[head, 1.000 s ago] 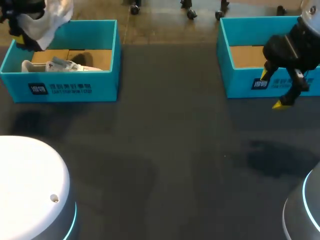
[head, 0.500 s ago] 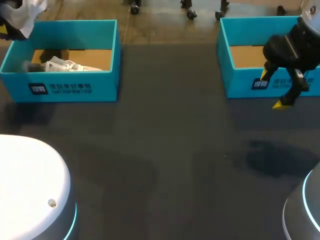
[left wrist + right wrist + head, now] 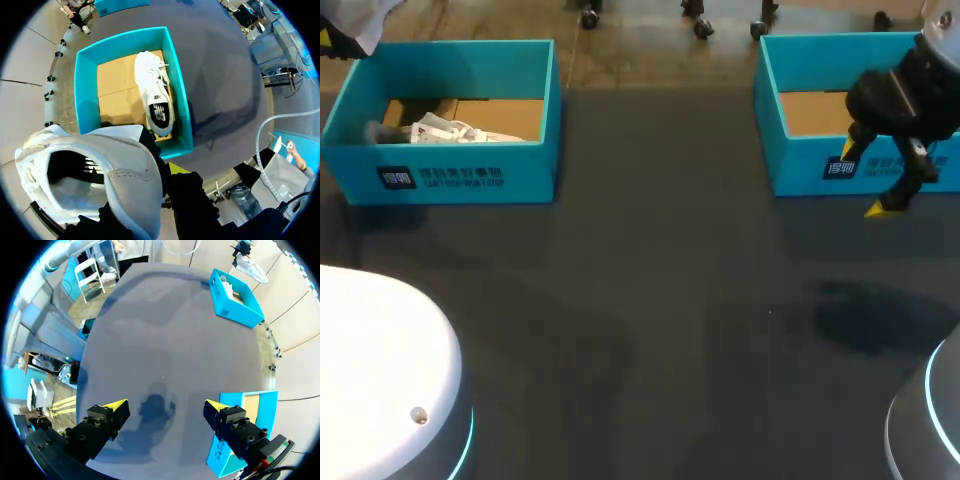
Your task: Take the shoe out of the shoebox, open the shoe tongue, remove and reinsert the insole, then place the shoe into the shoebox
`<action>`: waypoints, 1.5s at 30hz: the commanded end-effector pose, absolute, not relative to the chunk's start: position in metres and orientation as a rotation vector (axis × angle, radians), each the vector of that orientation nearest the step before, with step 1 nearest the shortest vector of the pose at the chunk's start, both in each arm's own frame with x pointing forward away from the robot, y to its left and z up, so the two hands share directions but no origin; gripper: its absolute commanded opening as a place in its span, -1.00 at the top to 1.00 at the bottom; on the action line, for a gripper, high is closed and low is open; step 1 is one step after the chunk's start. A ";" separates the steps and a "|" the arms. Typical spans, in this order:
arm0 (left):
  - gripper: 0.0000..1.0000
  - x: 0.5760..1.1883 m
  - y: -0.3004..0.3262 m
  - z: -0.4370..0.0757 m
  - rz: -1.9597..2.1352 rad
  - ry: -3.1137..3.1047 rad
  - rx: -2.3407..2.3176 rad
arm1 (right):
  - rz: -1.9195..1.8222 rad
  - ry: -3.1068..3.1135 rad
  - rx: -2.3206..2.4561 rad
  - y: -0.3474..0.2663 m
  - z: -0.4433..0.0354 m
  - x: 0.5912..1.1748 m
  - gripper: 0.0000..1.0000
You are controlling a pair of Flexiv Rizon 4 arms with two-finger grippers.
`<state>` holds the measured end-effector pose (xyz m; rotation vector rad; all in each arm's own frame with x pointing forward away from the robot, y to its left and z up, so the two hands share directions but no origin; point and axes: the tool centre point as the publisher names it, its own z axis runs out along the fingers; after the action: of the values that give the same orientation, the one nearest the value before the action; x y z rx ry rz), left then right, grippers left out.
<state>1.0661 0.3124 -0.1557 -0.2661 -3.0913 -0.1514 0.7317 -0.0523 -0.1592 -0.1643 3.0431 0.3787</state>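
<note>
A white lace-up shoe (image 3: 100, 170), its opening gaping to show a pale lining, hangs in the left jaws, which are clamped on its heel collar high above the left shoebox (image 3: 440, 175). In the head view only a sliver of it shows at the far-left corner. There are two white shoes in all: the second shoe (image 3: 157, 95), with a dark insole showing in its opening, lies on the cardboard floor of that same box, against one long wall. Two teal shoeboxes stand well apart on the dark surface (image 3: 670, 300). The right jaws stand wide, holding nothing, above the dark surface in front of the right shoebox (image 3: 800, 165). A second ago the lifted shoe hung over the box's far-left corner; it has since drifted outward, while the right arm has kept its place
</note>
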 end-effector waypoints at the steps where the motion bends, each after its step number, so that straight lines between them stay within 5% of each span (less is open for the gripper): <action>1: 1.00 1.074 0.313 -0.153 -0.148 -3.072 -0.265 | 0.375 3.046 -0.165 -0.051 -0.160 0.733 -1.00; 18: 1.00 1.076 0.317 -0.151 -0.135 -3.075 -0.301 | 0.375 3.046 -0.165 -0.051 -0.160 0.733 -1.00; 29: 1.00 1.098 0.337 -0.149 -0.439 -2.957 -1.166 | 0.375 3.046 -0.165 -0.051 -0.160 0.733 -1.00; 36: 1.00 1.117 0.357 -0.156 -0.288 -2.663 -1.749 | 0.375 3.046 -0.165 -0.051 -0.160 0.733 -1.00; 45: 1.00 1.131 0.360 -0.149 -0.341 -2.348 -2.052 | 0.375 3.046 -0.165 -0.051 -0.160 0.733 -1.00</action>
<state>1.1255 0.3577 -0.1563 -1.5140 -2.7941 -0.3618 0.7317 -0.0523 -0.1592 -0.1643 3.0431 0.3787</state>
